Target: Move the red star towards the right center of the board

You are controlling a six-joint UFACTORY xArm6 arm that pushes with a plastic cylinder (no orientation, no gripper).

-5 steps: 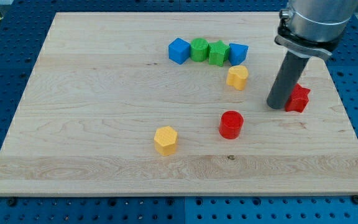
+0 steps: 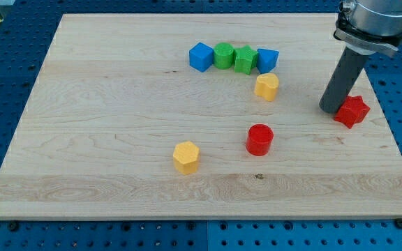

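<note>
The red star lies near the view's right edge of the wooden board, about mid-height. My tip stands on the board just to the star's left and touches it or nearly does. The dark rod rises from the tip to the view's top right.
A row of a blue cube, a green cylinder, a green star and a blue block lies at top centre. A yellow block sits below that row. A red cylinder and a yellow hexagon lie lower.
My tip has moved to the view's right and slightly up. The red star has slid to the right with it, closer to the board's right edge.
</note>
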